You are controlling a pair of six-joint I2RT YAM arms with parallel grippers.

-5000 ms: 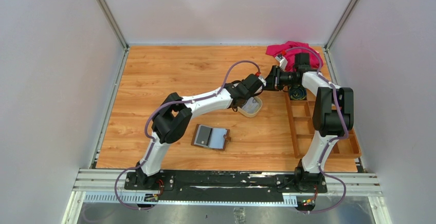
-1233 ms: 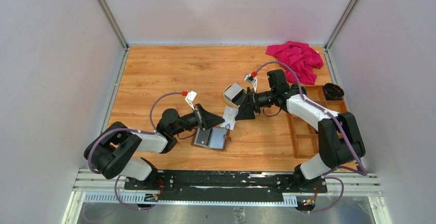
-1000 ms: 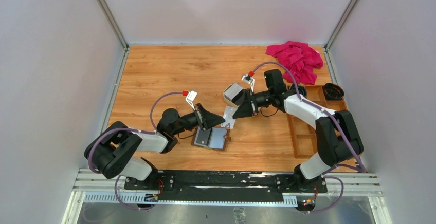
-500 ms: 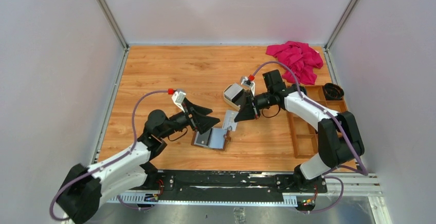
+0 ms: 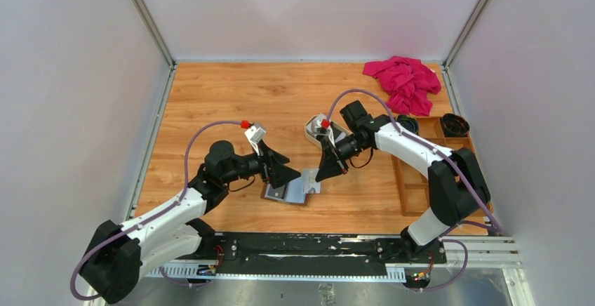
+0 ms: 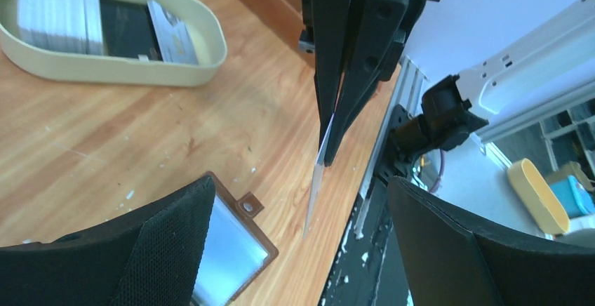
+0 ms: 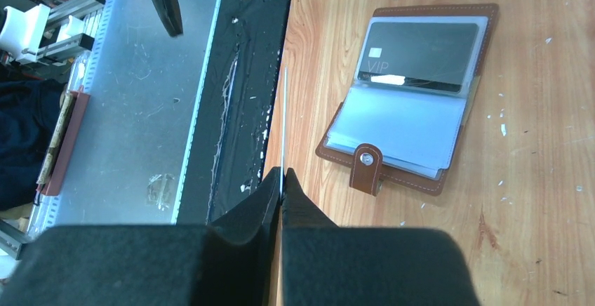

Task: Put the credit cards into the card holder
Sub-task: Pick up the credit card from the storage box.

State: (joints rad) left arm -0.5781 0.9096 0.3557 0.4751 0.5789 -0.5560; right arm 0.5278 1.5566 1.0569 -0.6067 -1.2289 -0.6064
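a thin card (image 7: 284, 120) is pinched edge-on in the closed right pincer (image 7: 282, 176), just beside the card holder (image 7: 414, 95), which is laid open on the desk (image 7: 561, 180). the left pincer (image 5: 294, 167) is spread wide nearby, with nothing gripped.

Seen from above, the left gripper (image 5: 295, 168) hangs with its jaws spread wide over the left part of the card holder (image 5: 286, 194), which lies open on the table (image 5: 231, 102). The right gripper (image 5: 321, 176) points down at the holder's right edge, pinching a pale card (image 5: 311, 180); I can't tell whether the card touches the holder. A cream tray (image 5: 313, 129) sits just behind that arm, and a pink cloth (image 5: 402, 81) and a wooden box (image 5: 419, 180) lie off to the right.
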